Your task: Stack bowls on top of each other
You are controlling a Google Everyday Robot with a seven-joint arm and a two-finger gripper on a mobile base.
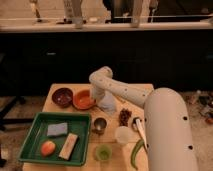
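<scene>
On the wooden surface [56, 90], the two bowls sit side by side at about 11 o'clock, not stacked. The dark maroon bowl [62, 96] is to the outside and the orange bowl [83, 99] lies just beside it at its 3 o'clock. The white arm reaches in from 4 o'clock, bends, and drops its end effector [104, 102] right at the orange bowl's 3 o'clock rim. It is pressed together; whether it is touching the bowl cannot be told. A green tray [30, 137] fills the 8 o'clock area and holds a blue sponge [57, 129], an orange fruit [48, 148] and a tan block [68, 146]. A metal cup [100, 125] stands near the middle, with a white cup [123, 134] at its 4 o'clock and a green cup [103, 151] at its 6 o'clock.
</scene>
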